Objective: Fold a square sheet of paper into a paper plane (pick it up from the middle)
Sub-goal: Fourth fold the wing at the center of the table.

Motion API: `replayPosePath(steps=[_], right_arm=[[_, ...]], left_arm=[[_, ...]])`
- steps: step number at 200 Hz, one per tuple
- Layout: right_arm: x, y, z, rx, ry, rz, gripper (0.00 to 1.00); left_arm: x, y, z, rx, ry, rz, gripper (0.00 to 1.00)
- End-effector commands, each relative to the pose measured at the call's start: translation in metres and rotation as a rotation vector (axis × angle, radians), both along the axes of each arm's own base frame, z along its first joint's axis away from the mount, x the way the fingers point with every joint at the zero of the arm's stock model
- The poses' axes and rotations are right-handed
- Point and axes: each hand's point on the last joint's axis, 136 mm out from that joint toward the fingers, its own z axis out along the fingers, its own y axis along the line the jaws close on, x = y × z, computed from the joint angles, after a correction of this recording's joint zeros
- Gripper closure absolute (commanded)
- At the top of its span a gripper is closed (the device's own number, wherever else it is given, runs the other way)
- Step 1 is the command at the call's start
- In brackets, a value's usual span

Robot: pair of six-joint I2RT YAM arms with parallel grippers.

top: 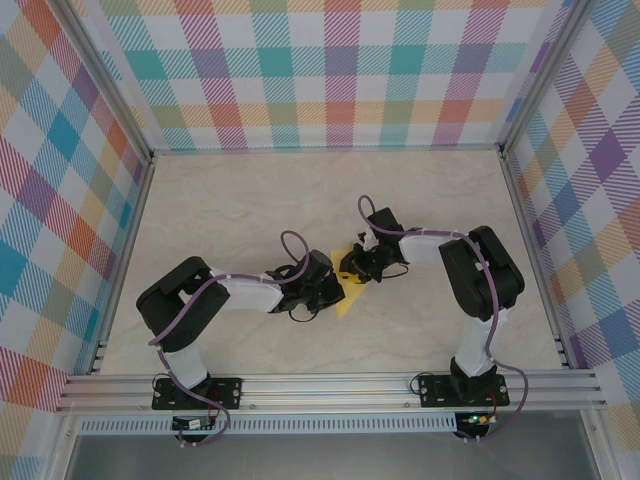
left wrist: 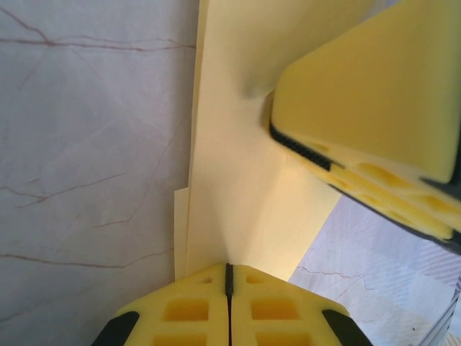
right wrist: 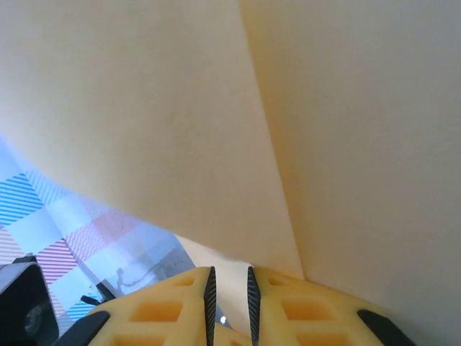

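Note:
The yellow square sheet of paper (top: 350, 296), folded and creased, sits at mid-table between the two arms. My left gripper (top: 337, 284) is shut on its near edge; in the left wrist view the pads (left wrist: 229, 272) meet flush and the paper (left wrist: 238, 173) rises out of the seam, with a crease running up from it. My right gripper (top: 356, 268) reaches the sheet from the other side, and one of its yellow fingers (left wrist: 367, 101) lies over the paper's upper part. In the right wrist view its jaws (right wrist: 229, 280) stand a narrow gap apart, with the creased paper (right wrist: 180, 122) close in front.
The marble-patterned tabletop (top: 250, 200) is bounded by checked walls (top: 330, 70) on three sides and an aluminium rail (top: 330, 385) at the near edge. Both arm bases stand on that rail.

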Motion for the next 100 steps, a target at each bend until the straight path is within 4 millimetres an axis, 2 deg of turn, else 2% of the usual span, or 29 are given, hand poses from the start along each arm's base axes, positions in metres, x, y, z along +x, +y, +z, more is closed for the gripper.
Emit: replayPosePath(steps=[1, 15, 49, 100], right_arm=[[0.013, -0.005, 0.027, -0.018, -0.103, 0.024, 0.80], [0.013, -0.005, 0.034, -0.011, -0.131, 0.033, 0.83], [0.004, 0.003, 0.036, 0.062, -0.147, 0.083, 1.00], [0.000, 0.011, 0.019, 0.080, -0.110, 0.128, 1.00]], left_arm=[[-0.038, 0.035, -0.043, 0.192, 0.115, -0.052, 0.96], [-0.039, 0.037, -0.043, 0.203, 0.112, -0.063, 0.96], [-0.039, 0.036, -0.042, 0.210, 0.103, -0.087, 0.96], [-0.038, 0.034, -0.045, 0.215, 0.112, -0.087, 0.96]])
